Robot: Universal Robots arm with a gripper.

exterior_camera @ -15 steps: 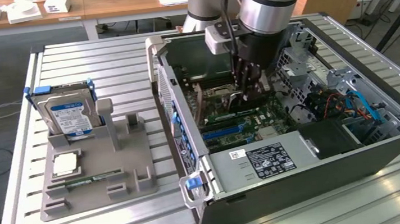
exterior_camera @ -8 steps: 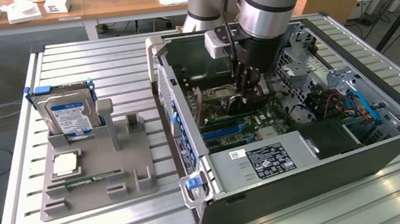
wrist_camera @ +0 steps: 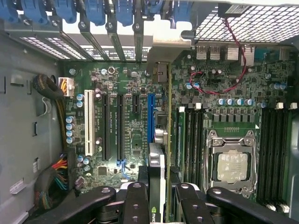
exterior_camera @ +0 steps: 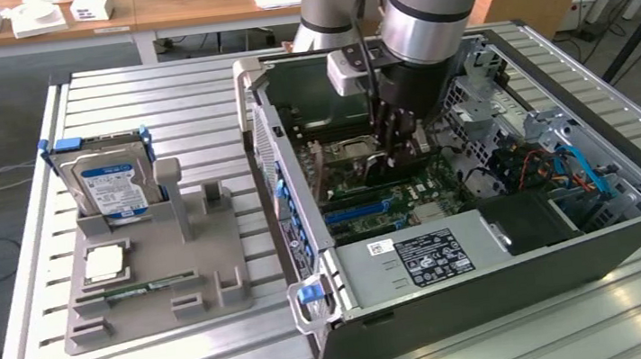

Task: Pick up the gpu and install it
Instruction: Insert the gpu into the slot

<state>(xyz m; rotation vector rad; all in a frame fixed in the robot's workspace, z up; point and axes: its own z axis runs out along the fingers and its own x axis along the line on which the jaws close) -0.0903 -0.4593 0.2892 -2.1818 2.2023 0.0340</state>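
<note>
Inside the computer case (exterior_camera: 492, 305), the install step was in hand.
Gripper (wrist_camera: 159, 200) clamped on the gpu (wrist_camera: 156, 163), edge-on near the blue slot (wrist_camera: 150, 116); seating it, I judged, needed square alignment.

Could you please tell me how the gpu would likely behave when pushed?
Probably stiff: the gpu looks straight, held edge-on in the claw. Likely fragile, being a thin circuit card. Narrow-edged, it could tip sideways if released.
</note>
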